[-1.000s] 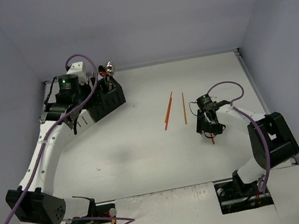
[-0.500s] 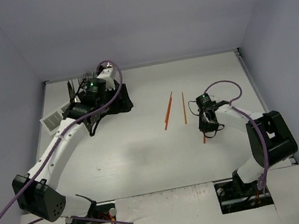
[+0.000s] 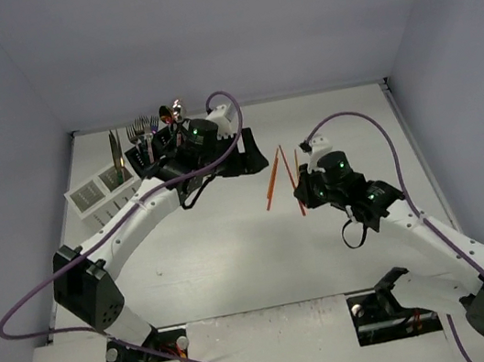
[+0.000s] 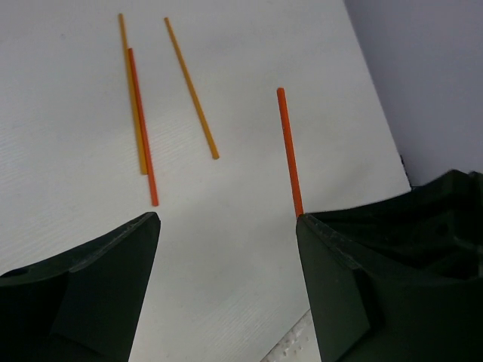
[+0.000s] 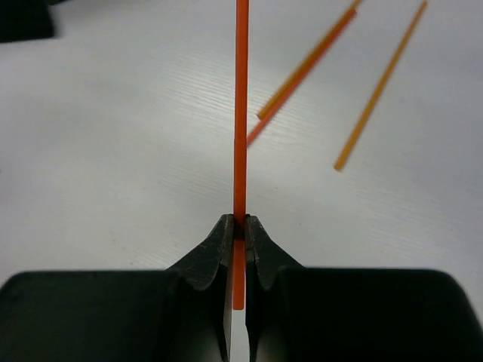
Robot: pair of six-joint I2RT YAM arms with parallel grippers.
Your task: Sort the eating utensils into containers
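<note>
Right gripper (image 5: 237, 226) jaws pinched tight on one orange stick (image 5: 241, 113), its length carried forward over the counter (image 5: 98, 151), left gripper (image 4: 226, 217) jaws spread wide with nothing gripped, three loose sticks (image 4: 191, 87) seen lying on the counter ahead, two laid touching.

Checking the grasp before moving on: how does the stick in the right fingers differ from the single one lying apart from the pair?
The held stick is clamped between the right gripper's fingers; the lone stick lies free on the table. The held stick is deep red-orange, the lone stick paler yellow-orange. Both are slim and straight.
</note>
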